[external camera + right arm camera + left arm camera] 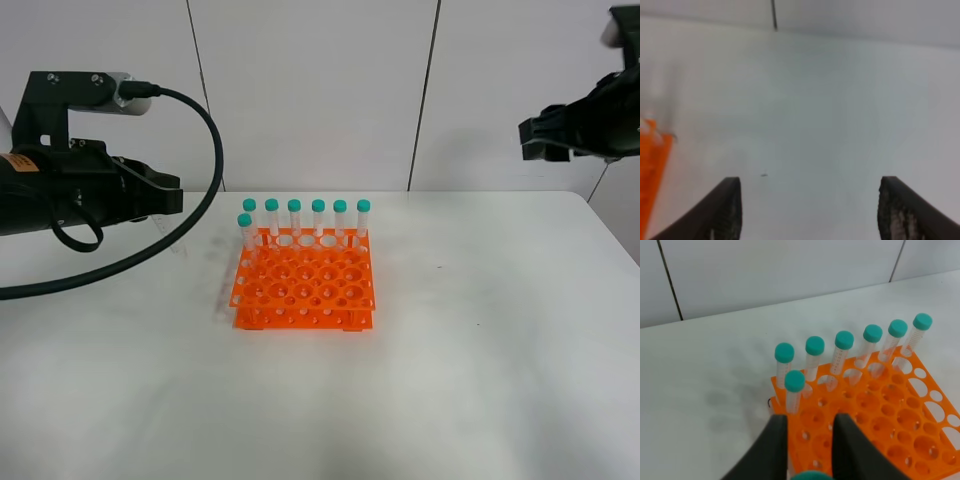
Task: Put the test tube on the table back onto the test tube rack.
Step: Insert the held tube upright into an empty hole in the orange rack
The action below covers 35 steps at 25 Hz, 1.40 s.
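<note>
The test tube (pixel 812 475) shows only as a teal cap at the edge of the left wrist view, between the two dark fingers of the left gripper (pixel 811 420), which seem to be pressed in on it. In the high view a faint slanted clear shape under that gripper may be the tube's body, held up off the surface, but it is too pale to be sure.

The white table (pixel 480 330) fills the lower part of the high view. The orange test tube rack (pixel 305 290) sits near the table's middle, towards the left arm. The left gripper hangs above the table just beside the rack's left side. The right gripper (pixel 810 182) is raised high at the right, well apart from the rack, with its fingers spread wide and nothing between them.

Seven other tubes (pixel 318 220) stand upright in the rack, six along the back row and one just in front at the left corner.
</note>
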Tool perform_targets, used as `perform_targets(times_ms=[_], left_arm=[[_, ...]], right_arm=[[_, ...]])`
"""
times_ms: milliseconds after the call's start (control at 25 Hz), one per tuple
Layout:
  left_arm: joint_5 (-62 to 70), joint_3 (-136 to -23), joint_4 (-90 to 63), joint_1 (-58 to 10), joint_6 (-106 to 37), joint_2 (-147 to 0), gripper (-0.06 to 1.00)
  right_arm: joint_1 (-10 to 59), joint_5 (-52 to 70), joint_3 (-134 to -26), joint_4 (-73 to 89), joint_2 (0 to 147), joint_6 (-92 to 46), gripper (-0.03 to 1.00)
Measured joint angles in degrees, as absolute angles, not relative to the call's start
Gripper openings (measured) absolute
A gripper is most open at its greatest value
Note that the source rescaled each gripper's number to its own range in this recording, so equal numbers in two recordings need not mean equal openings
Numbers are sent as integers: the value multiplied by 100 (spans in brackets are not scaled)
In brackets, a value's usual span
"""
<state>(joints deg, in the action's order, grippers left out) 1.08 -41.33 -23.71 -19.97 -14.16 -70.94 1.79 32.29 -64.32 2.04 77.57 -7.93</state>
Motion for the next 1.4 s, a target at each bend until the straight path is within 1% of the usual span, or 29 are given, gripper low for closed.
perform_targets(times_ms=[280,640,800,1080,1240,1400], left_arm=[[115,-4133,-2371,-1997,-1496,-7094,1],[115,-4133,-2371,-1997,-1526,-7094,1],[115,-4133,-2371,-1997,-1526,-7094,1],[115,-4133,-2371,-1997,-1530,-7094,1],[115,-4133,-2371,-1997,-1530,-7094,1],[115,-4133,-2371,-1997,-1530,-7094,1]], right_arm=[[179,4569,-6432,69,5882,-833,72],[179,5240,-6432,0,3535,-735,72],[179,5763,-6432,0,2868,-584,72],[179,6876,-6391,0,2122,-398,72],[179,6933,-5852,0,1536,-243,68],[179,6954,-4777,-47,788,-83,66]])
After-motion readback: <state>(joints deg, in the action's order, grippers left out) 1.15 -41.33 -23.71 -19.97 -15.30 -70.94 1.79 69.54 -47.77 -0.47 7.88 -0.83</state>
